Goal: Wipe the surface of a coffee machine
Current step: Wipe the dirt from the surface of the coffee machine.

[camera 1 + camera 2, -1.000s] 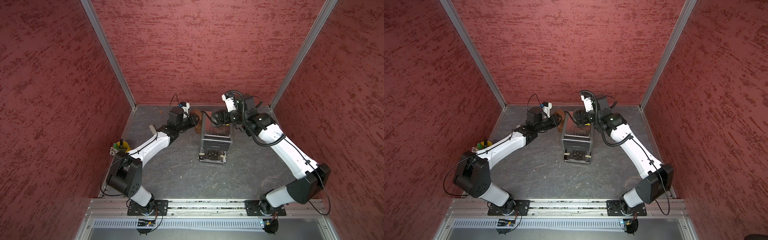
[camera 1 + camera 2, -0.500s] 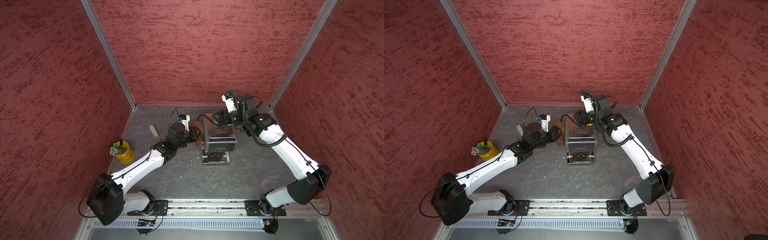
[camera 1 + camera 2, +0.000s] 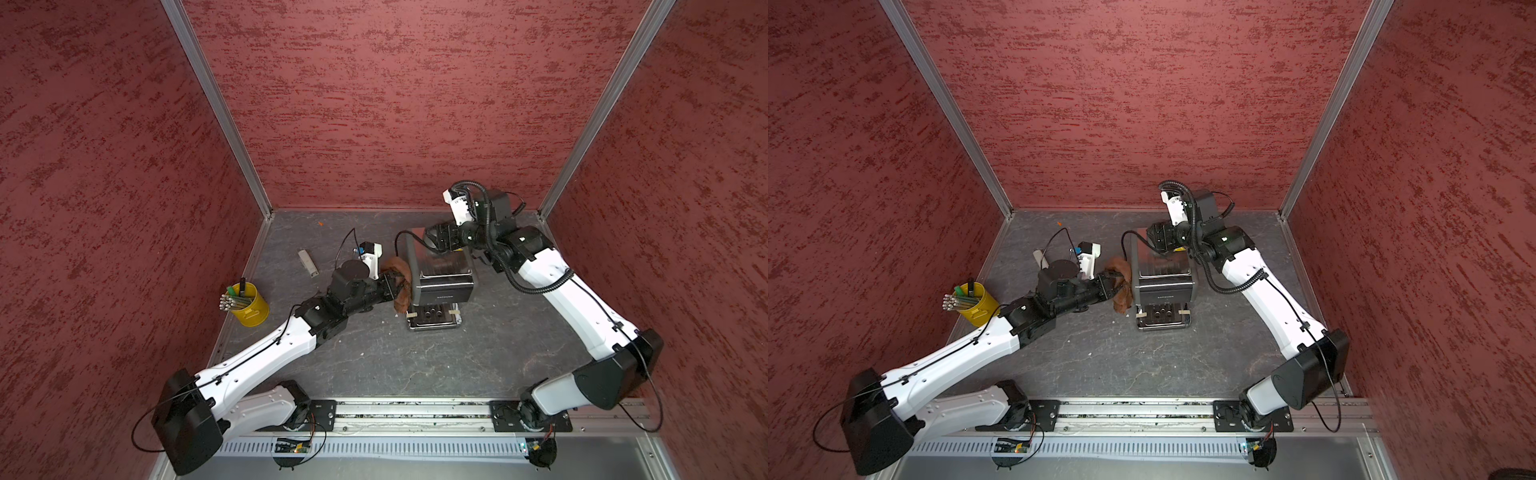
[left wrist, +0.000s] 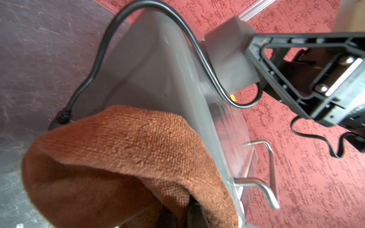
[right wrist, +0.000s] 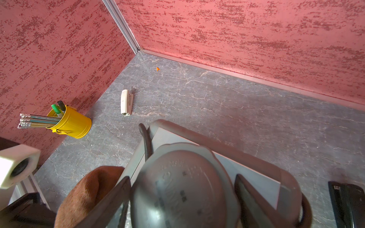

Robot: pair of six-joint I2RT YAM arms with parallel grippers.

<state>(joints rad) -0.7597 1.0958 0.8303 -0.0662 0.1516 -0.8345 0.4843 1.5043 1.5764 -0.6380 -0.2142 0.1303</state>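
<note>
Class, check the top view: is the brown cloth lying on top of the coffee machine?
No, the brown cloth hangs beside the coffee machine, at its side wall, not on its top.

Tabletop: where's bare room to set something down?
Free: wide strip between coffee machine and front rail; back strip along the rear wall. Crowded: from machine to yellow cup, with brown cloth, left arm, white stapler.

The left arm (image 3: 266,357) and right arm (image 3: 582,307) have white shells, black joints and bases, and thin black cables (image 3: 257,347) clipped alongside. A ribbed black hose (image 3: 510,277) loops off the right one. White camera blocks (image 3: 371,257) sit at the wrists. The right gripper (image 3: 434,243) is black trusswork with silver screws
</note>
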